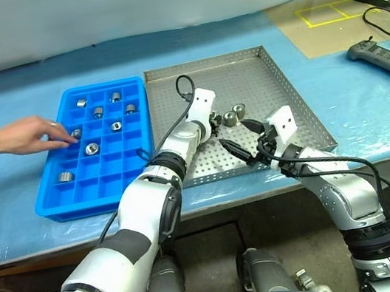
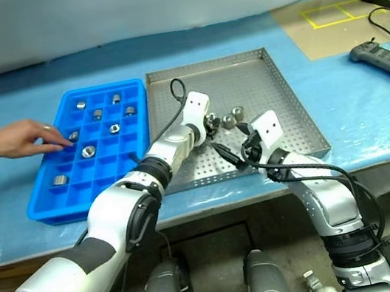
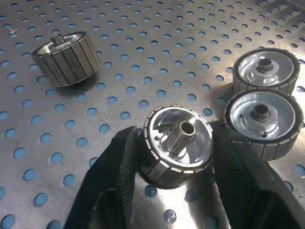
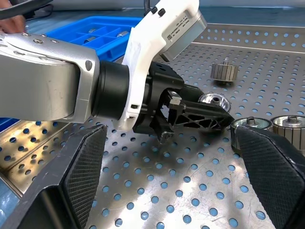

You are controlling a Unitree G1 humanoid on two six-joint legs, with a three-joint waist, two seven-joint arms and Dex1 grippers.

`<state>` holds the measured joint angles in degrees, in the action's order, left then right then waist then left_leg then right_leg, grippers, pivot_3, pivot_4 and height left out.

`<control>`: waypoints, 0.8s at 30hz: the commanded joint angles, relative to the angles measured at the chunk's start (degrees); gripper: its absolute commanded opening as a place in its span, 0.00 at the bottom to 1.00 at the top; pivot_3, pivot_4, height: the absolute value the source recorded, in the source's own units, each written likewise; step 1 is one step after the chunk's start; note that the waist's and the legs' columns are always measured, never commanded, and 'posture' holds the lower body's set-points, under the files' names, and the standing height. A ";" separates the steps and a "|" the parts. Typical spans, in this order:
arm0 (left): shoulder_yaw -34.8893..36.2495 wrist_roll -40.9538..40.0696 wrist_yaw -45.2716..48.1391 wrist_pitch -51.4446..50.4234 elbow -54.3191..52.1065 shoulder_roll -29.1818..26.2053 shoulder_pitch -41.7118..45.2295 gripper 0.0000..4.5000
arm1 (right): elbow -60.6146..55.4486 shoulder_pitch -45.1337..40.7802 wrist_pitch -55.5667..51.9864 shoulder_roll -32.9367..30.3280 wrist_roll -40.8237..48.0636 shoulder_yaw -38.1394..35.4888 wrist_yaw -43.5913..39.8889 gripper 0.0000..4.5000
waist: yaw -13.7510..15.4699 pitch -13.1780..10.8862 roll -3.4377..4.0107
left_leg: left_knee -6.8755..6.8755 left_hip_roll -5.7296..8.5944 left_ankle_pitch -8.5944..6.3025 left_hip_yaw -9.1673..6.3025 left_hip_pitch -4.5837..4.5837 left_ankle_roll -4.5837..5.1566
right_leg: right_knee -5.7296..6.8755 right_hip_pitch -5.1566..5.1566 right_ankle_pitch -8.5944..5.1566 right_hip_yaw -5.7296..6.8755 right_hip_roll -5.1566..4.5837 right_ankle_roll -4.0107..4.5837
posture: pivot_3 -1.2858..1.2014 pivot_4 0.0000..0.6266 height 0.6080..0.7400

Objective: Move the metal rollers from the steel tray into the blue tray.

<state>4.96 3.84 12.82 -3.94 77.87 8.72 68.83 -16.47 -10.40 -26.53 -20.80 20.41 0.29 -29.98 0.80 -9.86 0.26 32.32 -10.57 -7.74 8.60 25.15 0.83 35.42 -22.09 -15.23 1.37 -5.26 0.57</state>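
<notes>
Steel tray (image 1: 287, 93), perforated, on the blue-covered bench (image 1: 369, 109), with four metal rollers in it by the look of things. Blue tray (image 1: 121, 177) just beside it, several rollers (image 1: 91, 148) already in its compartments, plus a person's hand (image 1: 32, 134) reaching into one. Looks like the pick-up step of one more transfer. Left jaws down in the steel tray, roughly half closed, pinched on one upright roller (image 3: 177, 143) from both sides, pads (image 3: 119, 162) seemingly touching its ribbed rim, roller not yet lifted off the perforated floor. Two more upright rollers (image 3: 262, 117) right next to it, side by side, and a fourth (image 3: 66, 57) standing upright further off. Next up, probably: firm up the squeeze, lift straight so as not to knock the neighbours, carry across to a free compartment, well away from that hand. Right jaws wide apart, hovering over the near side of the steel tray, holding nothing.
</notes>
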 commanded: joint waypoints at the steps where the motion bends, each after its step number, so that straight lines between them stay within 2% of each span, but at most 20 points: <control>1: 0.65 -0.12 -0.63 1.07 -0.66 0.56 0.98 0.42 | -2.61 -0.10 1.46 0.21 0.01 -0.41 0.33 1.00 | 0.00 0.00 0.00 | 0.00 0.00 0.00 0.00 0.00 0.00 | 0.00 0.00 0.00 0.00 0.00 0.00 | 0.36 0.24 1.00; 9: 3.77 -2.71 -0.70 1.71 -1.69 -0.51 2.27 0.42 | -0.90 -1.90 2.25 0.77 0.18 -0.14 -0.36 1.00 | 0.01 0.00 0.00 | -0.02 0.00 0.00 0.00 0.00 0.00 | -0.02 -0.01 0.00 0.00 0.00 0.00 | 0.38 0.24 1.00; 17: 4.87 -5.12 5.16 2.70 -5.24 -4.99 1.94 0.42 | -0.90 -6.23 1.14 -0.19 1.64 -0.67 -3.27 1.00 | 0.05 -0.01 0.01 | -0.06 -0.01 0.00 -0.01 0.01 0.00 | -0.02 -0.04 0.00 0.00 0.00 0.00 | 0.40 0.24 1.00; 21: 4.35 -6.63 10.84 1.41 -11.19 -8.15 -0.83 0.42 | -2.24 -9.24 -0.76 -1.30 3.55 -0.98 -5.22 1.00 | 0.15 -0.02 0.02 | -0.08 0.00 0.01 -0.01 0.05 0.00 | -0.02 -0.08 0.00 0.00 0.00 0.00 | 0.41 0.24 1.00; 24: 1.77 -7.42 16.78 -2.67 -24.73 -10.95 -7.70 0.42 | -3.00 -12.23 -2.60 -2.41 5.52 -1.08 -6.87 1.00 | 0.22 -0.02 0.02 | -0.10 0.00 0.00 0.00 0.04 0.01 | -0.02 -0.08 0.00 0.00 -0.01 0.01 | 0.42 0.24 1.00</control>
<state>7.88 -2.33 26.41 -4.63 60.36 -1.41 62.87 -16.38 -20.99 -28.68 -22.50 23.75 0.24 -35.79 1.01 -9.88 0.29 32.20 -10.58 -7.74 8.60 25.19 0.85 35.40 -22.17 -15.23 1.37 -5.27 0.59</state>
